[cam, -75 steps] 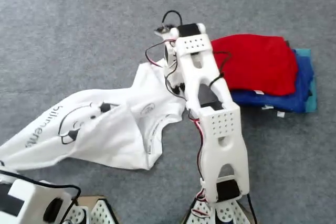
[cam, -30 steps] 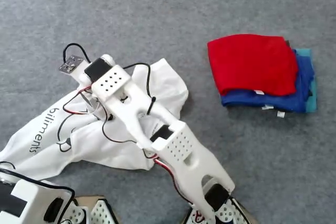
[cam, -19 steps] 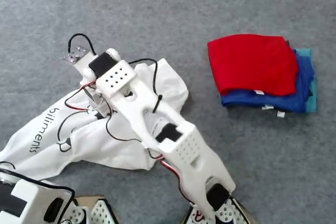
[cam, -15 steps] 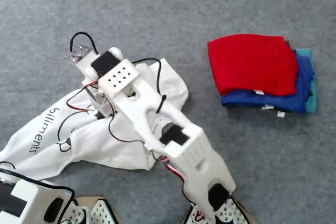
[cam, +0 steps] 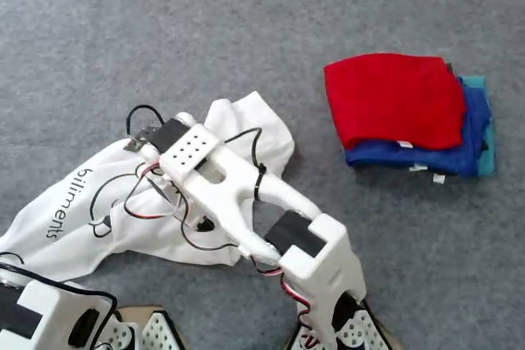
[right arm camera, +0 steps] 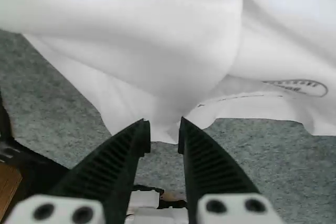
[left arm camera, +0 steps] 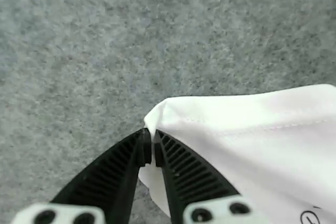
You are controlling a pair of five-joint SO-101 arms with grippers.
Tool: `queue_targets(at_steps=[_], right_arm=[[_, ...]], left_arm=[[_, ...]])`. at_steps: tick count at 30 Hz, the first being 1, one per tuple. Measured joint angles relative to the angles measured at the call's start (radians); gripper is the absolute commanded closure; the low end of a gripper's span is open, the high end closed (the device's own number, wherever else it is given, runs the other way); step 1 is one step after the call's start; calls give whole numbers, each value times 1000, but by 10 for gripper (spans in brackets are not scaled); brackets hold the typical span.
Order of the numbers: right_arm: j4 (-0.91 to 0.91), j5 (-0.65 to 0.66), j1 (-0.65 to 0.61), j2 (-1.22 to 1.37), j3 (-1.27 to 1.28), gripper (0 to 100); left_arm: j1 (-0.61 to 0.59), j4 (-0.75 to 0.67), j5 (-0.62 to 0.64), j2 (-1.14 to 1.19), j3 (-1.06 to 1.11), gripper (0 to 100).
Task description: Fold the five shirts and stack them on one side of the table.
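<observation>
At the near left corner of the table [cam: 246, 30], which is covered in grey felt, sits the white body of the left arm [cam: 37, 317]. The left wrist view shows the left gripper [left arm camera: 152, 148] with its black jaws pressed almost together, nipping a folded corner of the white shirt [cam: 98, 211] just above the felt.

The white shirt lies loose and rumpled across the left half of the table. Its printed front faces up, one end reaches the near left edge and the other is bunched up towards the middle.

The right arm [cam: 238, 194] rises from its base at the near middle and slants left over the bunched part of the shirt, its wrist above the print. In its own view the right gripper [right arm camera: 164, 129] has its jaws a narrow gap apart, hanging over the shirt's hem where white cloth meets grey felt. Nothing can be seen caught between them.

Well apart on the right side lies a stack of folded shirts: a red shirt [cam: 394, 100] on top, a blue shirt [cam: 472, 133] under it, and a teal shirt [cam: 490, 149] showing as a strip along the right edge
</observation>
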Motion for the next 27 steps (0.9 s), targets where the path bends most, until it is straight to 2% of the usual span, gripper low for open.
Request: queue_targets(at_steps=[11,17,19,21,23,25,26,27], right_arm=[[-143,0,0,0,35,888],[-146,-14,3,18,35,688],[-146,-20,3,54,35,658],[-147,-20,3,89,35,690],[-147,-21,3,117,35,786],[-147,-21,3,123,29,927],[-147,-21,3,123,26,970],[-144,-21,8,123,15,964]], left_arm=[[0,0,0,0,0,971],[0,0,0,0,0,971],[0,0,0,0,0,971],[0,0,0,0,0,971],[0,0,0,0,0,971],[0,0,0,0,0,971],[0,0,0,0,0,971],[0,0,0,0,0,971]])
